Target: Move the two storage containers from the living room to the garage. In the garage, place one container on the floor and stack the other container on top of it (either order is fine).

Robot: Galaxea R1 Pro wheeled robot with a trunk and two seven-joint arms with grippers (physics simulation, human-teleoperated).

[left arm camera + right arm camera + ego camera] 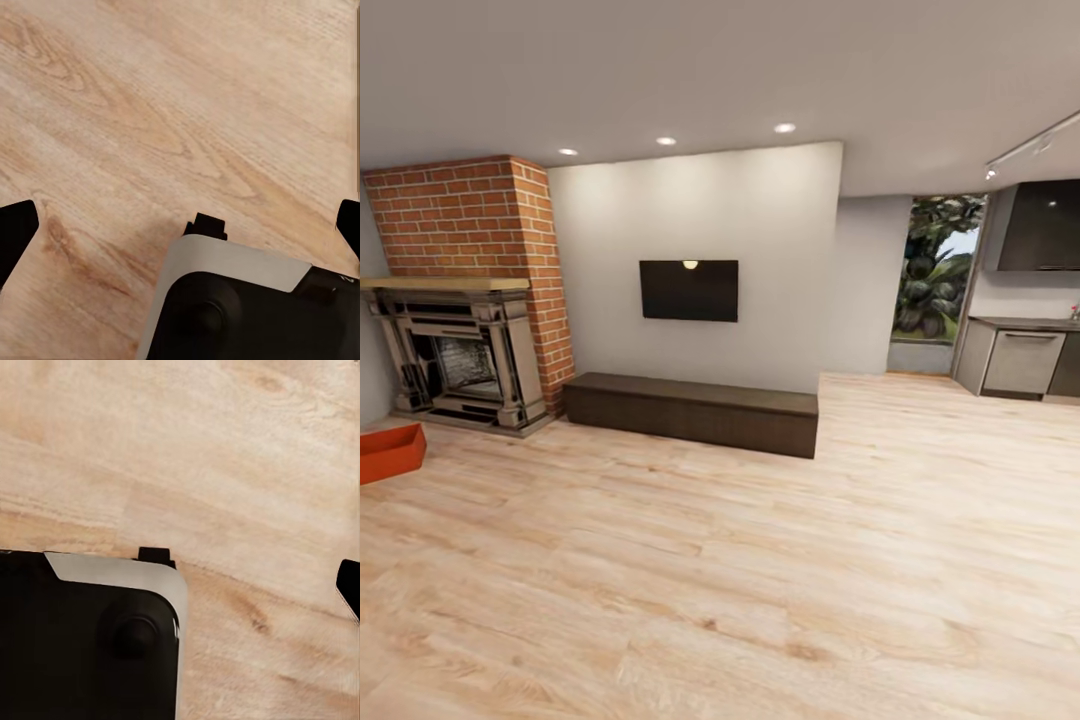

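Plainly the robot is at the fetching step, not yet at the bins. At the head view's far left, one storage container (390,452) sits on the wood-plank floor (740,580) just before the brick fireplace (470,290), cut by the picture's edge; its long axis seems to run left-right, open top up, near corner toward the low cabinet (695,412). The second bin's place cannot be told. Next, judging so, the base must turn left and approach. The left gripper (180,225) stands wide apart, empty; the right gripper (349,589) shows one fingertip, so its spread cannot be told.
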